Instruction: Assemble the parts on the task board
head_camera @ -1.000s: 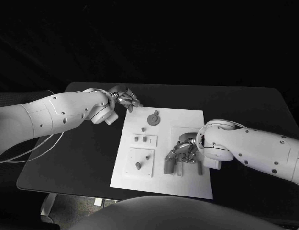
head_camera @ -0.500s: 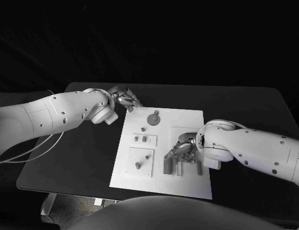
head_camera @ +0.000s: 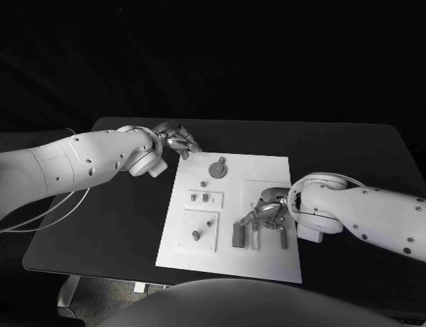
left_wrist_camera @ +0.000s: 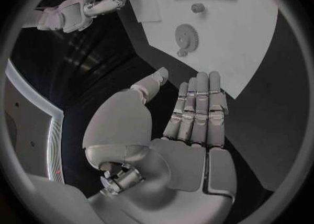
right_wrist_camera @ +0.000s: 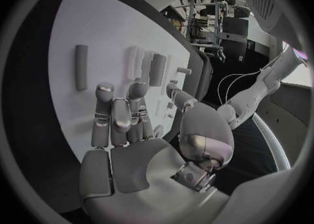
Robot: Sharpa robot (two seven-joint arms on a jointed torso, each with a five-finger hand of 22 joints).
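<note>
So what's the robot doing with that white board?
It is putting small parts together on the white board. Its right hand is over the near right side of the board, fingers pointing down among some loose bars; whether it grips one is hard to tell. Its left hand is open by the board's far left corner, holding nothing. A small gear lies on the board near that hand.

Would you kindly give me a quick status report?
Left hand open, off the task board's far corner. Right hand open above grey parts. Nothing in the way.
</note>
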